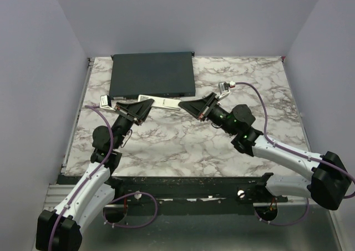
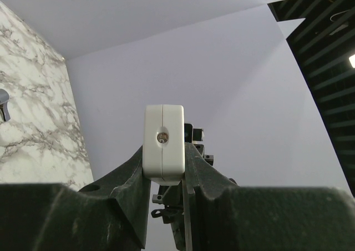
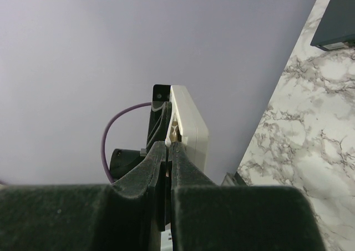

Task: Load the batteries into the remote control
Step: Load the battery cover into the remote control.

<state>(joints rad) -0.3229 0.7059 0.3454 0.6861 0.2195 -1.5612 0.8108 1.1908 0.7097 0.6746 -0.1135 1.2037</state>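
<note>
Left gripper (image 1: 143, 109) was clamped tight on the left end of the remote control (image 1: 165, 103), which hung over the marble table (image 1: 183, 142) just in front of the dark-grey box (image 1: 152, 73). Only the left wrist view showed its end face: small round port, fingers (image 2: 128, 179) pressed on both sides. Right gripper (image 1: 192, 108) met the other end; only its wrist view showed the jaws nearly closed, pinching a thin white edge.

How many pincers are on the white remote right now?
2: the left pincer clamps one end of the remote control; the right pincer pinches its other end's thin white edge.
</note>
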